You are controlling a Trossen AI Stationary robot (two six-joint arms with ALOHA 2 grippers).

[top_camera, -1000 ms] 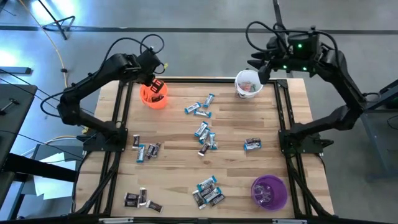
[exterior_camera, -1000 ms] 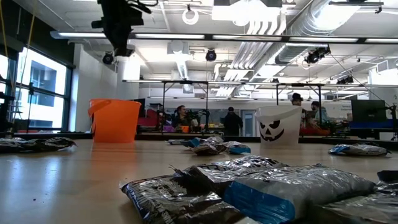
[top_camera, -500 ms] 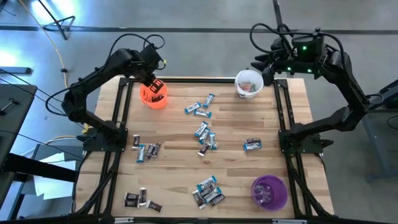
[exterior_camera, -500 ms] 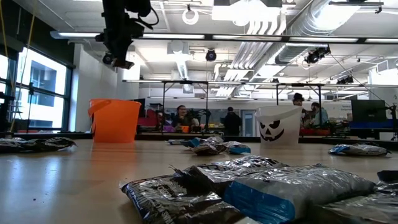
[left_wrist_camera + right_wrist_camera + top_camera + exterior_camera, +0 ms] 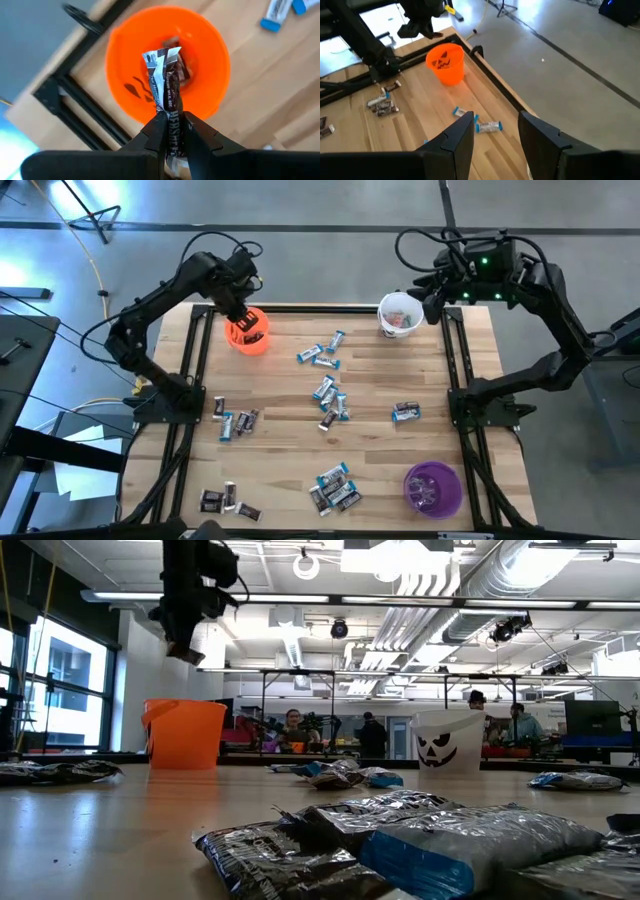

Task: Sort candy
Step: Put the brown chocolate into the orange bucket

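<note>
Left end effector [image 5: 172,131]: fingers pinched on one dark brown wrapped candy bar [image 5: 166,82], held by its lower end. The bar's long axis runs straight out from the fingertips, in line with the fingers, its crimped free end pointing into the mouth of the round orange plastic cup [image 5: 145,60]. In the left wrist view the bar's tip overlaps the cup's interior, where other dark pieces already lie. The high view puts this end effector [image 5: 240,308] above the cup [image 5: 247,332] at the far left of the wooden desk [image 5: 380,380]; the low view shows it [image 5: 184,640] well clear of the cup's rim [image 5: 185,705].

Judgement: drop step. The cup lies directly ahead of the held bar, so release calls for little or no sideways correction. Risk: the bar catching the rim if the tip drifts.

Right end effector [image 5: 495,131]: fingers spread, nothing between them, waiting beside the white cup [image 5: 399,314] at the far right.

Remaining candy: blue-and-white and dark wrapped pieces [image 5: 328,395] scattered mid-desk, more [image 5: 335,485] near the front edge, some [image 5: 236,421] on the left. Purple cup [image 5: 432,488] front right. Sorting looks far from done.
</note>
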